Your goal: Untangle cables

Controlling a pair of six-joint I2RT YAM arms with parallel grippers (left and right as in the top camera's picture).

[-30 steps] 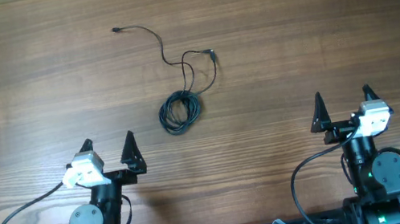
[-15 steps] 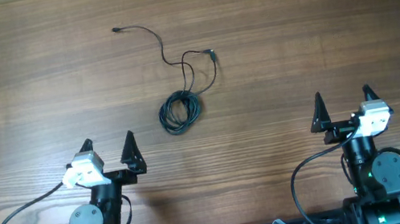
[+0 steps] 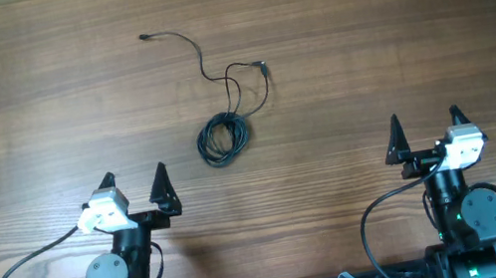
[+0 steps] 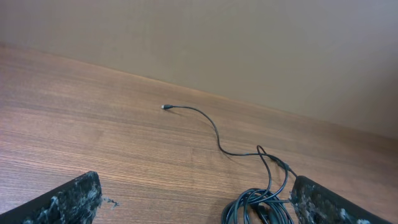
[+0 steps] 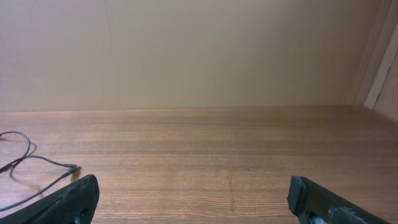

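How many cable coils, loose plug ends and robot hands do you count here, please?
Cable coil: 1
Plug ends: 2, far-left plug and right plug
Hands: 2, left hand and right hand, both open
Total: 5

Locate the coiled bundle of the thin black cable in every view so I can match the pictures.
Overhead: coil just left of centre.
Left wrist: coil at the bottom edge, right of centre, partly cut off.
Right wrist: not in it.
Shared landmark: the loose loop beyond the coil, at the right wrist view's left edge.
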